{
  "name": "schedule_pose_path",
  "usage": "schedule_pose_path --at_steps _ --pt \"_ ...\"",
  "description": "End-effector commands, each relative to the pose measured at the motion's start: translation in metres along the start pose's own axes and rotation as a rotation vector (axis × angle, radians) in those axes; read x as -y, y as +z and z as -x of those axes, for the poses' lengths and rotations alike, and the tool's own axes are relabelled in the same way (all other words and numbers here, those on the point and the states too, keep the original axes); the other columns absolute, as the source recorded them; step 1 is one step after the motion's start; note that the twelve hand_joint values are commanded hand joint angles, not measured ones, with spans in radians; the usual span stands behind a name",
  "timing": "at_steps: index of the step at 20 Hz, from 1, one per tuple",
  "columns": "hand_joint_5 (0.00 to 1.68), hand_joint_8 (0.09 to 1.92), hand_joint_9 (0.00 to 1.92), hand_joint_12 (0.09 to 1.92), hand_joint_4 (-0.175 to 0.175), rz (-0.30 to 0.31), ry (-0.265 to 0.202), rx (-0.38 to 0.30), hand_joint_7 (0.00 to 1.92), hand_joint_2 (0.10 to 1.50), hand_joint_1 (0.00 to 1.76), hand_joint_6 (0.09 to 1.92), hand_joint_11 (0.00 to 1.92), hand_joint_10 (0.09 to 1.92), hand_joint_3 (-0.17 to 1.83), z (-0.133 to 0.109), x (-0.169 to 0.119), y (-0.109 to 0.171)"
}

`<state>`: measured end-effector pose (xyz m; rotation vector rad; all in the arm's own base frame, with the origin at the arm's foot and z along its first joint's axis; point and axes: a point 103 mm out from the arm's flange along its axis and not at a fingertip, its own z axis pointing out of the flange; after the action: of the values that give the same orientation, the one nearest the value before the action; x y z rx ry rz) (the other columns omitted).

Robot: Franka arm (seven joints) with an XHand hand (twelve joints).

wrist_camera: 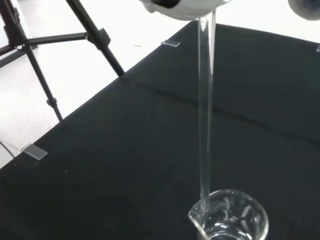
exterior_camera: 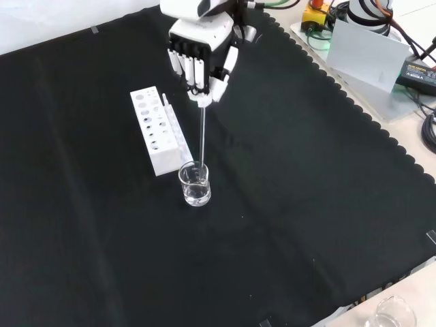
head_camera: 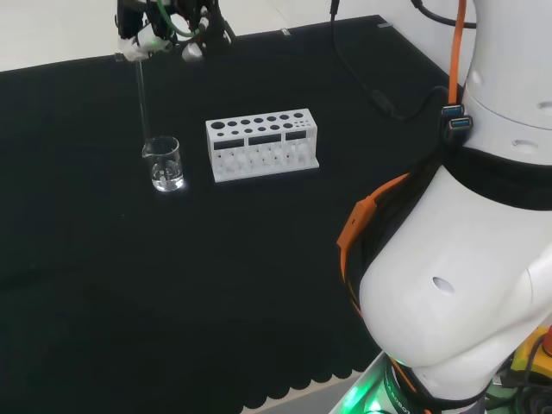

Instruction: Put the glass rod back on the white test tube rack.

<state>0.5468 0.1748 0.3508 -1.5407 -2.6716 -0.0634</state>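
Glass rod [exterior_camera: 202,133] held upright, upper end pinched in the curled fingers [exterior_camera: 197,73] of the hand [exterior_camera: 201,51], lower end at the rim of a small clear glass beaker [exterior_camera: 195,184]; from the wrist view, tip [wrist_camera: 204,200] right at the beaker's [wrist_camera: 231,217] lip near the spout, whether inside or just outside hard to tell. In the head view, rod [head_camera: 142,99] hanging from the hand [head_camera: 159,30] at 12 o'clock of the beaker [head_camera: 164,164], straight down to it. Beaker standing upright on the black cloth, some clear liquid seemingly at its bottom.

White test tube rack [exterior_camera: 158,129] lying just beside the beaker, at about 10 o'clock of it in the front view; in the head view at 3 o'clock of the beaker, rack [head_camera: 261,143] with rows of round holes on top, apart from the beaker by a narrow gap. Hand hovering above the table [exterior_camera: 306,170], at 2 o'clock of the rack in the front view. Not touching the rack. Second clear glass vessel [exterior_camera: 392,317] at 5 o'clock, past the cloth's straight edge.
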Motion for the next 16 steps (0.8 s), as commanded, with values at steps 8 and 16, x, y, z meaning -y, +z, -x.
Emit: schedule_pose_path --at_steps 8,16 --pt "1.48 0.22 1.78 0.6 -0.119 0.027 0.057 0.018 1.53 1.02 1.32 0.09 1.6 0.29 -0.17 0.029 0.025 -0.047" --pt "1.48 0.22 1.78 0.6 -0.118 0.059 0.107 0.015 1.53 1.02 1.32 0.09 1.6 0.28 -0.17 0.057 0.049 -0.068"
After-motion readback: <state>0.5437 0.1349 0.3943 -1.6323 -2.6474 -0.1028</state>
